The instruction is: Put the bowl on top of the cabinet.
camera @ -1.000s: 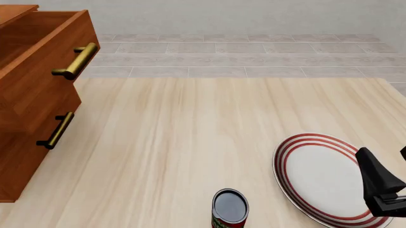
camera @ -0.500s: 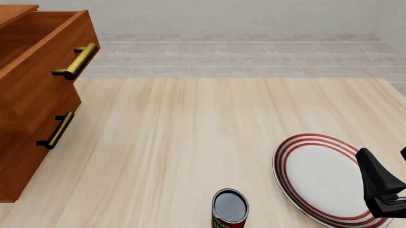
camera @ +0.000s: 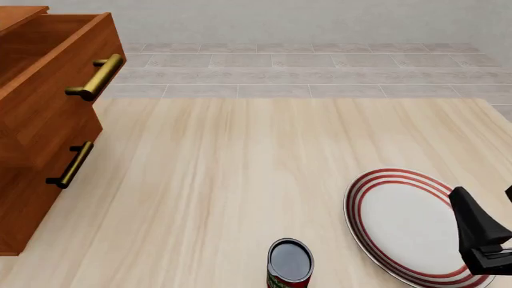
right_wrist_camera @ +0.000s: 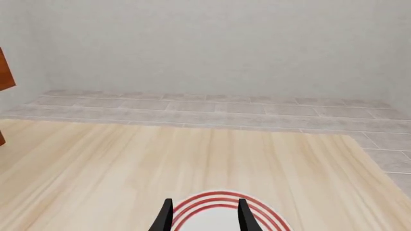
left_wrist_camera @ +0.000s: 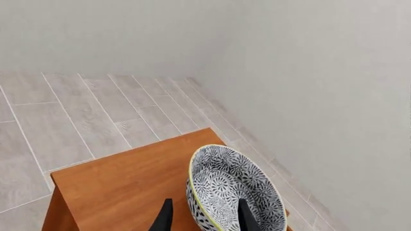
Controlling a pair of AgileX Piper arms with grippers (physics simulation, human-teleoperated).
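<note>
Left wrist view: my left jaws [left_wrist_camera: 203, 219] straddle the stiff, fragile ceramic bowl's [left_wrist_camera: 234, 192] rim atop the cabinet [left_wrist_camera: 122, 187]; whether clamped, I cannot tell.

Open table [camera: 208, 198] mid — can [camera: 289, 263], plate [camera: 404, 225] near-right, cabinet [camera: 44, 120] left.

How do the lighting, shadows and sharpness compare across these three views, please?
Front view: flat, even light, sharp throughout, only faint shadow beside the plate and can. Left wrist view: the bowl on the cabinet is crisp and glare-free. Right wrist view: soft uniform light, no blur or visible distortion.
</note>
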